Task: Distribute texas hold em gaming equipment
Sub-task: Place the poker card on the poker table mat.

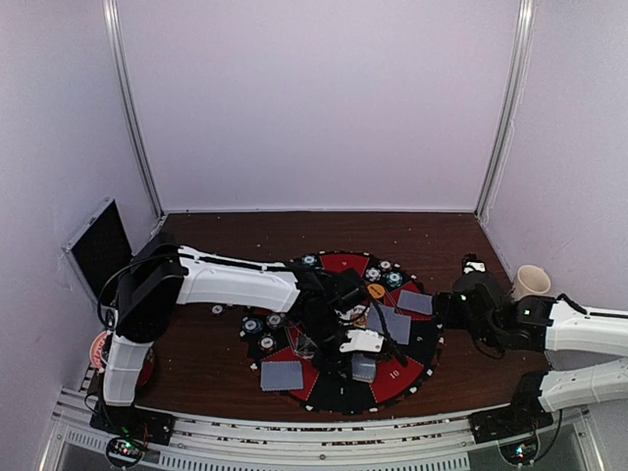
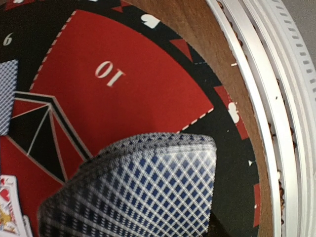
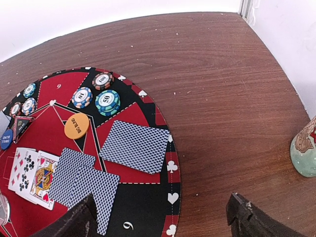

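My left gripper [image 1: 360,355] hangs over the near part of the round red-and-black mat [image 1: 329,392], shut on a deck of blue-backed playing cards [image 2: 143,192]. The deck fills the left wrist view above the red sector marked 10 and hides the fingers. Dealt cards lie face down on the mat [image 3: 136,145] [image 3: 81,182] [image 1: 282,374], and three lie face up [image 3: 32,173]. Beside the orange button [image 3: 76,126] lie chip stacks [image 3: 107,102] [image 3: 82,97]; a blue button [image 3: 6,139] sits at the left. My right gripper [image 3: 160,222] is open and empty at the mat's right edge.
A pale cup [image 1: 531,282] stands at the right, close to the right arm. A dark flat case [image 1: 101,245] leans at the back left. A red-and-white patterned disc [image 1: 98,348] lies beside the left arm's base. White rails [image 2: 291,123] run along the table's near edge.
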You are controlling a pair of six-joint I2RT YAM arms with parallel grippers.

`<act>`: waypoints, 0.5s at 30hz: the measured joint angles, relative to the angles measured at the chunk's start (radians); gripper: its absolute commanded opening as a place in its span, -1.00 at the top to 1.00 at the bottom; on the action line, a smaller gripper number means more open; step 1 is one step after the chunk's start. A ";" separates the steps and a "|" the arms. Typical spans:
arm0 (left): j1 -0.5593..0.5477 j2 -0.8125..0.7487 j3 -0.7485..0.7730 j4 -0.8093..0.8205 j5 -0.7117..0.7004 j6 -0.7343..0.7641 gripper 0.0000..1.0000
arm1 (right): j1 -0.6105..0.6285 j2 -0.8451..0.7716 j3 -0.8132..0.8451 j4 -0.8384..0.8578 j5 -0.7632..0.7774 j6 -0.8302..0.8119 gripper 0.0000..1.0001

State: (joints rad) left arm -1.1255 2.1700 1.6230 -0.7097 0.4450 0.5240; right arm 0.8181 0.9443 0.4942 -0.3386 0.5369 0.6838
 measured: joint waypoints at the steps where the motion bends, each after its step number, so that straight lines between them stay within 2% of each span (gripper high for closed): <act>1: -0.011 0.021 0.016 -0.005 0.002 -0.004 0.20 | 0.000 -0.006 -0.003 0.001 0.000 0.000 -0.83; 15: -0.074 0.116 0.138 -0.038 0.031 -0.060 0.09 | 0.000 -0.082 -0.023 0.022 -0.005 -0.006 -0.84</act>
State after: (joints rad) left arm -1.1995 2.2864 1.7607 -0.7479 0.4763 0.4641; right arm 0.8177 0.8619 0.4713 -0.3168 0.5316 0.6773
